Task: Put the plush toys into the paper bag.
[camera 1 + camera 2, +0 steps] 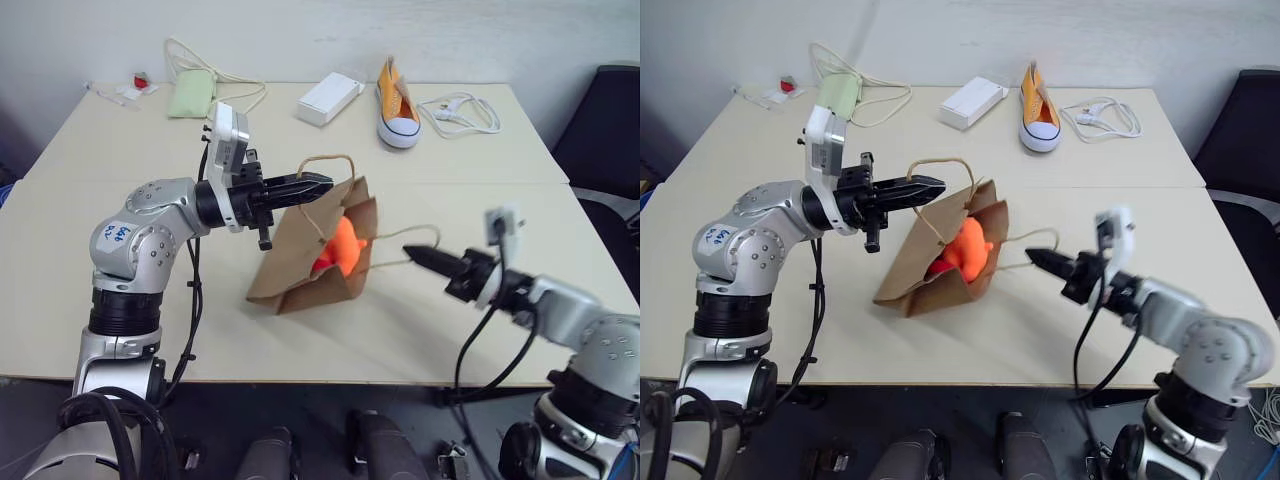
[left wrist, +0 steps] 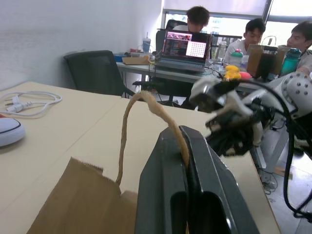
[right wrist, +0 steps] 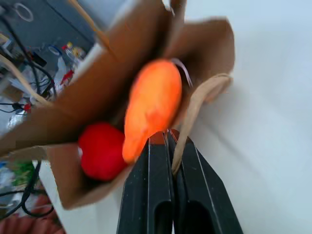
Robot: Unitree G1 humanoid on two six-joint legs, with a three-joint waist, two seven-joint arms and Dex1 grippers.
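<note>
The brown paper bag lies tilted on the table's middle with its mouth held open toward my right arm. Inside it the orange plush toy leans in the opening, and the red plush toy sits beside it deeper in. My left gripper points sideways above the bag and is shut on one twisted-paper handle, which it holds up. My right gripper is level at the bag's mouth, shut on the other handle, which stretches from the bag to its tips.
At the table's far side lie an orange-and-white sneaker, a white box, a pale green pouch with cord and a white cable. A black chair stands at the right. People sit at a desk beyond.
</note>
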